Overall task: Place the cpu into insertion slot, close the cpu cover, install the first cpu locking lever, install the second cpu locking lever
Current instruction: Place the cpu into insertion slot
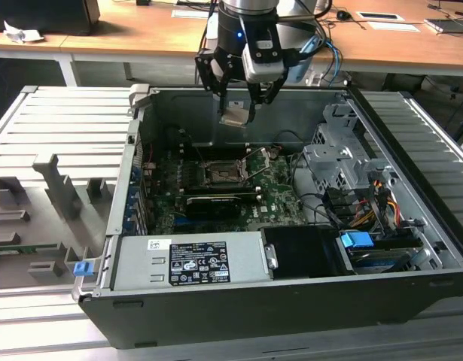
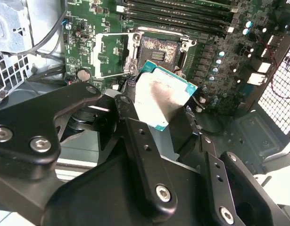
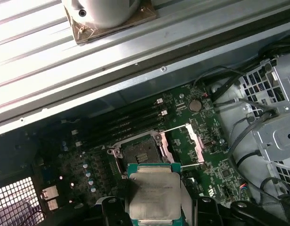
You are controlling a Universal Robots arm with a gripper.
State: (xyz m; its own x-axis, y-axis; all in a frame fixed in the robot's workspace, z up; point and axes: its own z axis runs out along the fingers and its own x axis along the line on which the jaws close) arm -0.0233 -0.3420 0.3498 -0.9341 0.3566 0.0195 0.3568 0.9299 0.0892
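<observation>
The gripper [image 1: 237, 105] hangs over the open computer case [image 1: 291, 312]. Its black fingers [image 2: 135, 136] are clamped on opposite edges of the cpu [image 1: 233, 118], which is held in the air well above the motherboard [image 1: 280, 199]. Both wrist views look down past the chip to the insertion slot [image 3: 137, 153], whose dark centre lies bare inside its silver rim. The cpu cover [image 3: 196, 141] is flipped open just beside the slot, with green board showing through its square window. In the second wrist view the cpu [image 2: 163, 101] is tilted, its silvery top and a green edge toward the camera, in front of the slot [image 2: 159, 52]. The first wrist view shows the chip [image 3: 154, 195] nearly level, with a row of memory slots [image 3: 121, 122] beyond the socket and a coin battery [image 3: 195, 105] near the cover. The exterior view adds the height of the chip and the wider setting: a grey power supply [image 1: 190, 259] along the near side of the case and a metal drive cage [image 1: 336, 162] toward the exterior view's right. There the slot [image 1: 222, 174] is a small dark square below the gripper. A silvery piece at its edge may be the raised cover, though it is too small to be sure.
</observation>
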